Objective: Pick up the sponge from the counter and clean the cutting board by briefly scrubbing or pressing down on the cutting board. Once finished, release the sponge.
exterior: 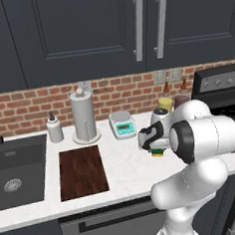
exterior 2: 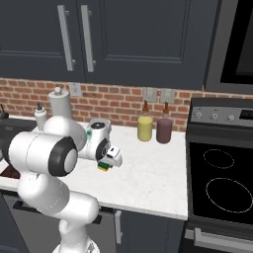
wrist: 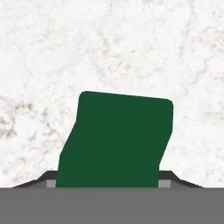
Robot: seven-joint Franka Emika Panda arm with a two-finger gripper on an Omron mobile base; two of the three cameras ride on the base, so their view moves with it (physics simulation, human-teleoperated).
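The sponge [wrist: 117,140] covers the gripper's fingertips in the hand view, so their closure cannot be read; its yellow body is out of sight there. In the left base view most of the sponge [exterior: 158,153] shows just below the gripper. The cutting board [exterior 2: 6,172] sits in full view there, left of the arm.

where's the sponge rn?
The sponge sits under the gripper on the counter, right of the cutting board, in front of the scale.
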